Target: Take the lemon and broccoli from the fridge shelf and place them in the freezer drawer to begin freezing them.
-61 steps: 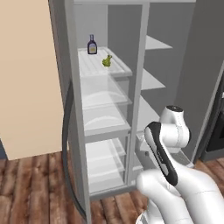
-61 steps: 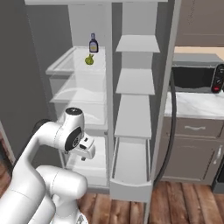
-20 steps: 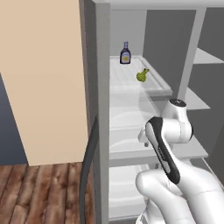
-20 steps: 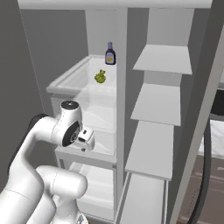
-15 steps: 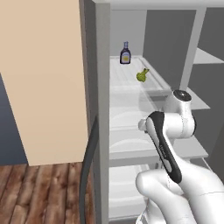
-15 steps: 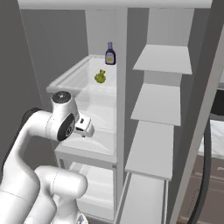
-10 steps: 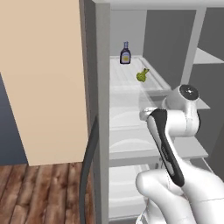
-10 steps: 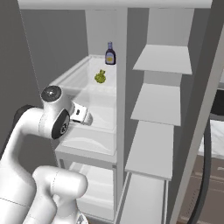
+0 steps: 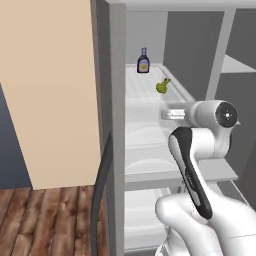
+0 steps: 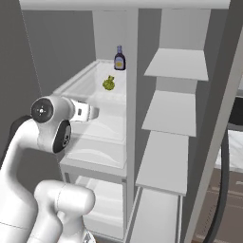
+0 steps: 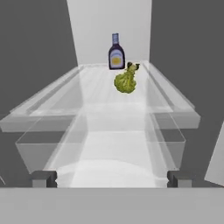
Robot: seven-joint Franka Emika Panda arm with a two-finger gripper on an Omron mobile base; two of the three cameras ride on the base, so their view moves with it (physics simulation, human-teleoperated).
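Gripper (image 11: 112, 178) lining up at the fridge shelf (image 11: 94, 94), jaws spread fully and holding nothing.
Broccoli (image 11: 126, 81) is sitting farther back mid-shelf, bottle (image 11: 116, 52) standing just behind it by the back wall; lemon is not visibly apart.

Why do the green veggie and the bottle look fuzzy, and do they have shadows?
Hand view: the bumpy green broccoli floret and dark yellow-labelled bottle have soft, smeary edges and no clear shadows. Left base view: both are tiny and blocky. Right base view: flat, even light, no glare.
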